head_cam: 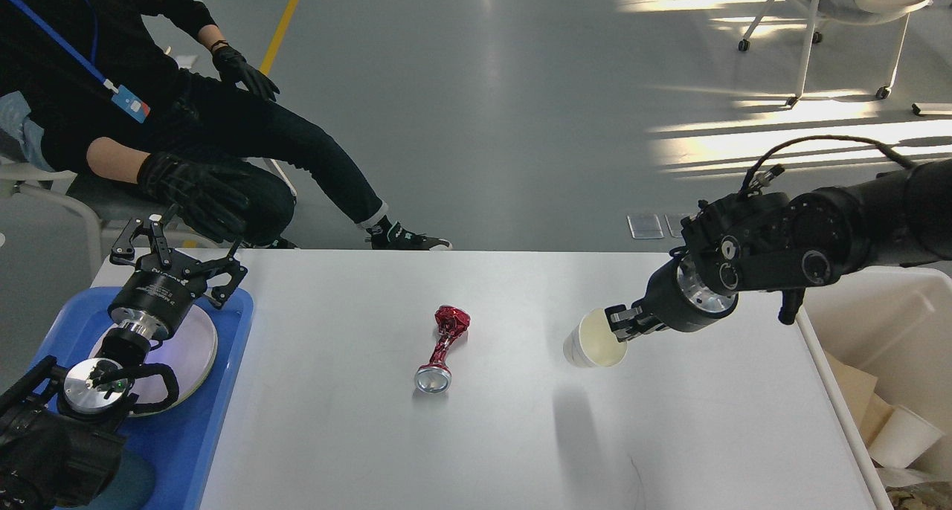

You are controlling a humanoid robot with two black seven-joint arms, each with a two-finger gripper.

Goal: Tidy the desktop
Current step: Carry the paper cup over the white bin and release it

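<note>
On the large white rectangular tabletop (357,421), which fills the lower middle of the head view, one loose item remains; another is held above it. A small white paper cup (591,340) is tilted with its mouth toward the camera, right of centre; the right claw (619,323) has its fingers pinched on the cup's rim, one finger apparently inside. The cup's base is clear of the surface. Judged light and thin-walled, the cup would crush under hard squeeze; the rim is a fair hold.

A crumpled red drink can with a shiny silver end (443,349) lies near the centre, well apart from the cup. It looks light, slick and easily deformed; the narrow waist seems the best place to grip.

Left claw (175,251) hovers spread wide and empty over a round grey disc (195,346) sitting in a blue plastic tray (223,421) at the left edge. A deep white plastic bin (892,324) beside the right edge holds paper cups and cardboard.

Surface is smooth, matte, likely slippery for light items. Beyond: glossy grey floor, sunlight patches, a seated person in black gloves (193,186) near the far left corner.
</note>
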